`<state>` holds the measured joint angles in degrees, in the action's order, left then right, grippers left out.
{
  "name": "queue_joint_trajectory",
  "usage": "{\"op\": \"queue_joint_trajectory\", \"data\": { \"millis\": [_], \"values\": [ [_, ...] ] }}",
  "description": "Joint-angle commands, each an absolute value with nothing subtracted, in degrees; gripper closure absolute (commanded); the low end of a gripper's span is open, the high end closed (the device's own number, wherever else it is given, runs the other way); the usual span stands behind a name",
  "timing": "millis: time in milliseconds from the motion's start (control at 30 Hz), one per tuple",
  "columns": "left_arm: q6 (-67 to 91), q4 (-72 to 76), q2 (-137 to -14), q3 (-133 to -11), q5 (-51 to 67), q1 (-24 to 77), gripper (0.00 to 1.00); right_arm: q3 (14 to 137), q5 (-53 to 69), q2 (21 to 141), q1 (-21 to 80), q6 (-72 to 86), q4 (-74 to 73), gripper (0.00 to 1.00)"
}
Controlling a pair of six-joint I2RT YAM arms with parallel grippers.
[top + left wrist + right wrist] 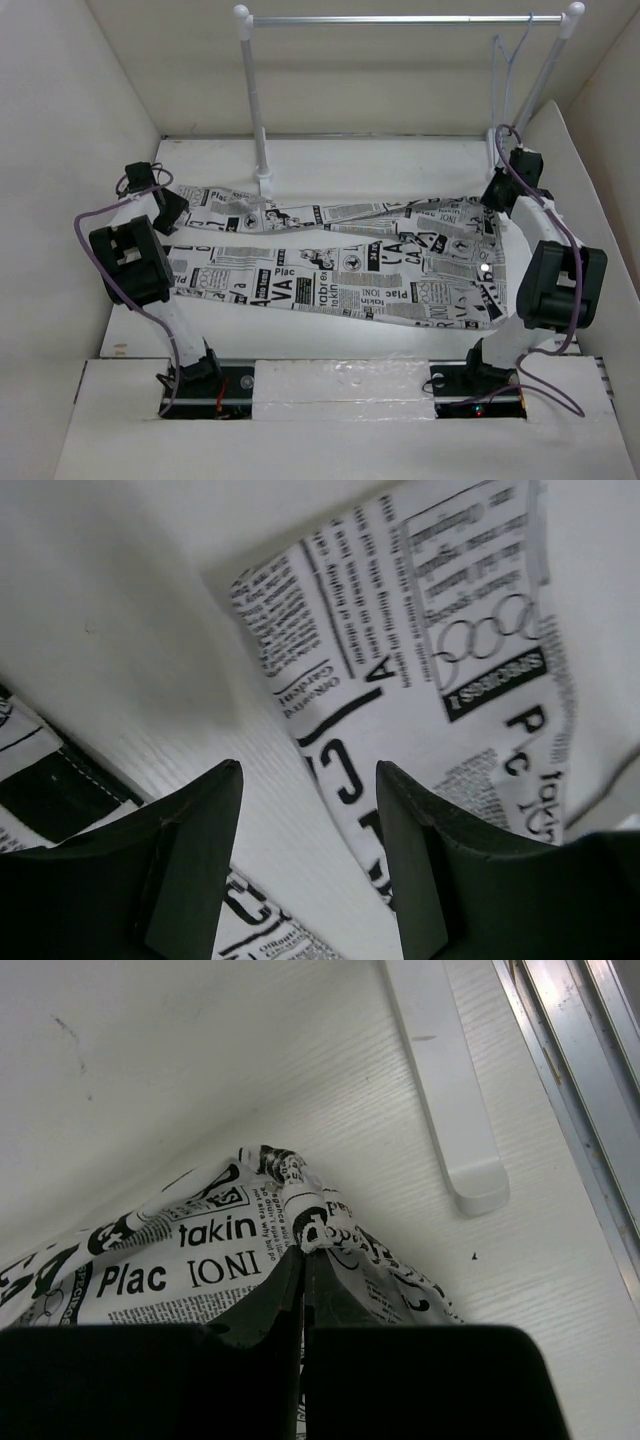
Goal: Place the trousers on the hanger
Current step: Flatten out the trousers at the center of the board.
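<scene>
The trousers (340,265), white with black newspaper print, lie spread across the table, leg ends to the left. The pale blue hanger (508,70) hangs from the silver rail at the far right, apart from the trousers. My left gripper (168,208) is open just over the leg ends; in the left wrist view its fingers (195,850) straddle bare table and the edge of one leg (440,630). My right gripper (497,196) is at the trousers' far right corner. In the right wrist view it (302,1252) is shut, pinching a bunched fold of fabric (180,1260).
The silver rail (400,19) on white posts stands across the back, its left post (256,110) rising just behind the trousers. A white post foot (450,1090) and a metal strip (590,1080) lie right of my right gripper. White walls close in on both sides.
</scene>
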<state>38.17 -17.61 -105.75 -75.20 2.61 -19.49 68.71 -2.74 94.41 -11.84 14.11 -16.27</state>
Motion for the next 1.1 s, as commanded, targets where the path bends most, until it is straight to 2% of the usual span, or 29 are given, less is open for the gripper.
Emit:
{"op": "queue_joint_trajectory", "data": {
  "millis": [0,67,233,267,367,400,533,700,800,1067],
  "values": [
    [40.3,-13.5,-107.8,-73.5,4.4,-19.7,0.49,67.6,-1.7,91.4,-12.5,13.4,-12.5,1.00],
    [40.7,-13.8,-110.4,-74.4,4.2,-19.7,0.49,66.9,-1.0,90.4,-12.5,13.3,-12.4,1.00],
    [41.8,-15.5,-114.4,-77.5,3.0,-19.7,0.69,66.1,-0.6,88.8,-13.5,13.0,-12.7,1.00],
    [42.1,-14.9,-115.0,-77.7,2.8,-19.7,0.80,65.9,-0.4,88.5,-13.5,12.9,-12.7,1.00],
    [41.9,-14.2,-116.2,-78.5,2.8,-19.7,0.98,66.2,-0.7,87.9,-12.9,13.1,-13.1,1.00],
    [41.6,-14.3,-116.4,-79.3,3.1,-19.7,1.00,66.3,-1.0,87.7,-12.9,12.9,-13.3,1.00],
    [40.5,-13.3,-113.1,-78.3,3.8,-19.7,1.00,66.4,-1.4,87.2,-12.9,12.7,-13.7,1.00],
    [40.9,-13.3,-100.3,-73.5,1.0,-19.7,1.00,67.4,-3.7,87.3,-12.9,13.5,-14.2,1.00],
    [44.4,-13.6,-93.2,-70.2,3.2,-19.7,1.00,67.1,-7.0,88.5,-12.9,15.5,-13.1,1.00],
    [41.6,-27.9,-72.9,-72.1,-1.3,-20.2,1.00,69.8,-10.5,92.5,-11.9,19.2,-13.4,1.00]
  ]
}}
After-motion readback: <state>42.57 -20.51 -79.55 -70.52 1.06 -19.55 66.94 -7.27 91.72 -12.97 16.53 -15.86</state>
